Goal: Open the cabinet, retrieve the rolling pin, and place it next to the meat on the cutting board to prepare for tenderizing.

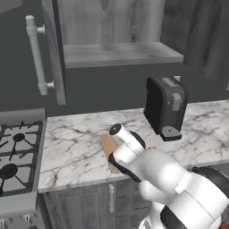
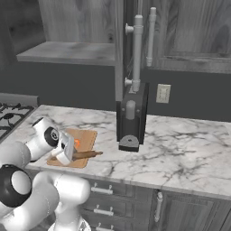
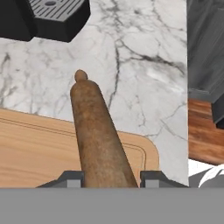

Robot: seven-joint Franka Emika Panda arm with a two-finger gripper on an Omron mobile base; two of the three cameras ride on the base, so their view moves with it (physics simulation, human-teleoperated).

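Rolling pin (image 3: 98, 135) sat clamped between the jaws of the gripper (image 3: 111, 177), low over the cutting board (image 2: 83, 142), pointing toward 12 o'clock; meat (image 2: 76, 143) just beside. Placing step; next: lower, release.

Black coffee machine (image 1: 165, 107) on marble counter (image 1: 76, 147), beside gas stove (image 1: 18, 156).

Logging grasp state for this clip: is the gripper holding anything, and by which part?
The gripper holds the rolling pin around the middle, with an end reaching out on either side.
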